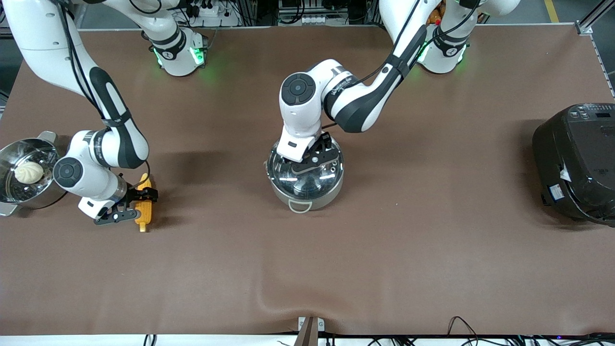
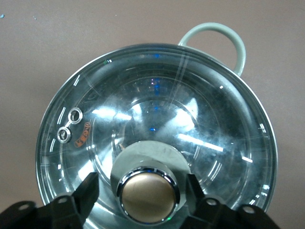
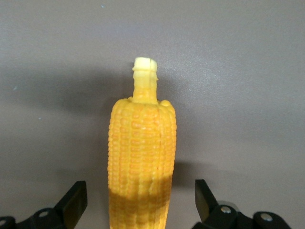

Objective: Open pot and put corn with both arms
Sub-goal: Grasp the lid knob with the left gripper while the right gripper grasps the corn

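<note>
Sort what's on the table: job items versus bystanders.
Job items:
pot
glass lid, left hand open around its knob
corn, right hand open astride it

Bystanders:
steamer pot with bun
rice cooker

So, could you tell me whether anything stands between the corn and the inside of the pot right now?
Yes: the glass lid sits on the pot, closing it. The left gripper straddles its knob, fingers open. The right gripper is open around the corn, at the right arm's end.
</note>
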